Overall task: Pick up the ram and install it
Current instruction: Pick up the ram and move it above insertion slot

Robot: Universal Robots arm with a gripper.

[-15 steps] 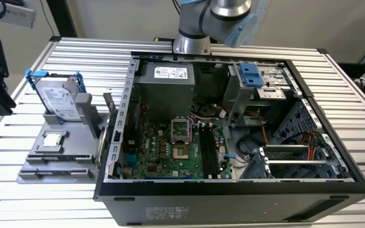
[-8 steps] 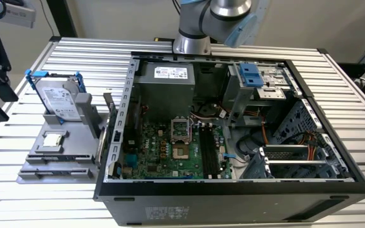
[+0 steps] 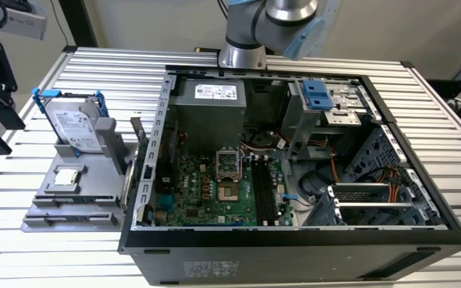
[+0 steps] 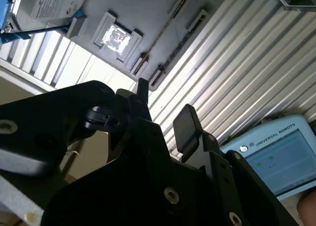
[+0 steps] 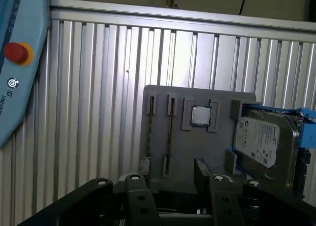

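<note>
Thin grey-green ram stick (image 5: 170, 134) stands edge-on in a slot of the grey slotted plastic holder (image 5: 192, 142) (chips impossible to make out). Black two-fingered gripper (image 5: 168, 174) hangs clear of the holder, fingers spread wide, empty, their bases cut off.

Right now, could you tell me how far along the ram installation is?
Done: nothing yet. The ram stands on edge in the grey holder, and the motherboard's black slots look empty in the exterior view. In hand: nothing; the hand is open and apart from the ram. Left: both the pickup and the install.
</note>
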